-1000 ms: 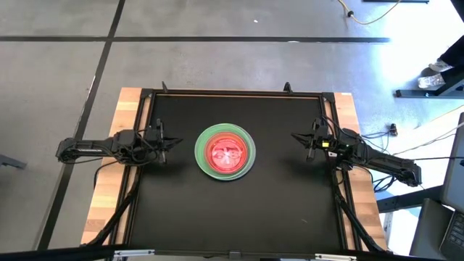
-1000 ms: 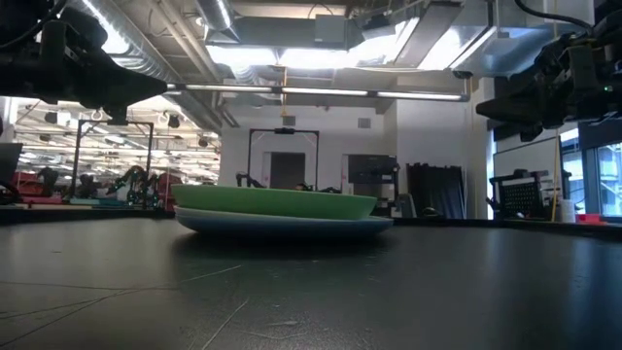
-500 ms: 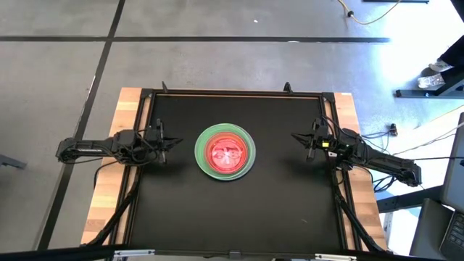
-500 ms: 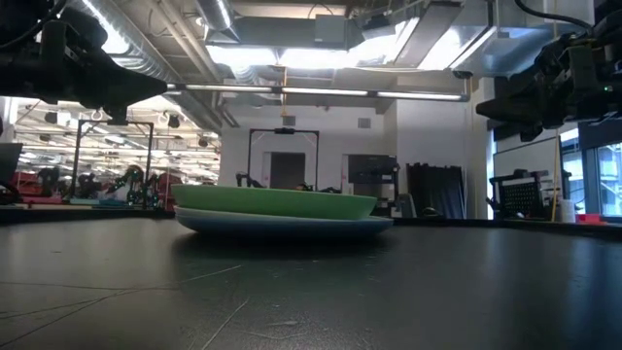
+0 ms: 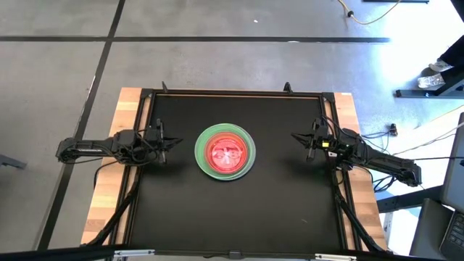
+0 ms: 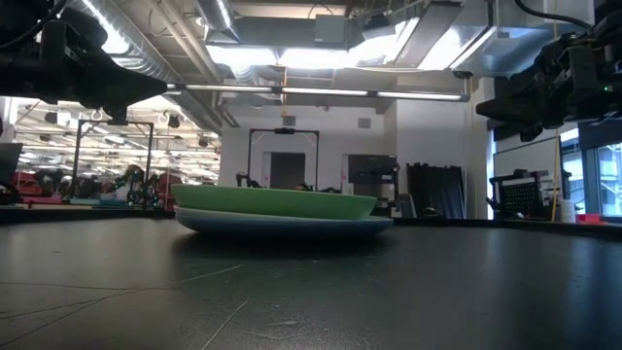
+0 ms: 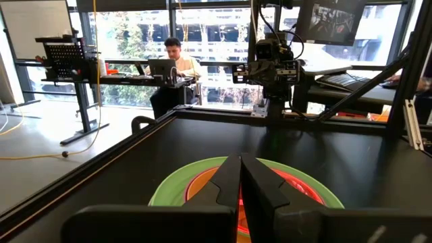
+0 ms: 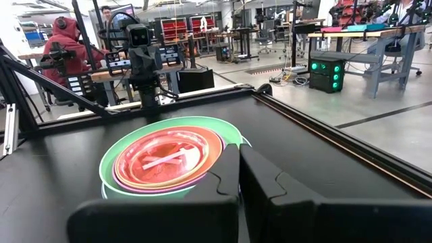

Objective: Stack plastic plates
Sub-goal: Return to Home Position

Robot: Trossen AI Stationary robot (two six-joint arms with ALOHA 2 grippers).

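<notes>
The plastic plates stand as one stack (image 5: pixel 225 151) on the black table's middle. A translucent pink-red plate (image 8: pixel 165 158) lies on top, inside magenta, orange and green rims. In the low view a green plate (image 6: pixel 277 201) rests on a pale blue one whose underside sits on the table. My left gripper (image 5: pixel 171 140) hangs shut above the table left of the stack; its shut fingers (image 7: pixel 239 177) point at the stack. My right gripper (image 5: pixel 296 137) hangs shut to the stack's right, its shut fingers (image 8: pixel 239 169) also pointing at the stack. Neither touches a plate.
The table's raised black frame (image 5: pixel 232 93) runs along its far edge and sides, with wooden strips (image 5: pixel 109 174) outside it. Bare black tabletop (image 5: pixel 232 210) surrounds the stack. Beyond the table, a seated person (image 7: pixel 177 64) and another in red (image 8: pixel 66 50) sit at workbenches.
</notes>
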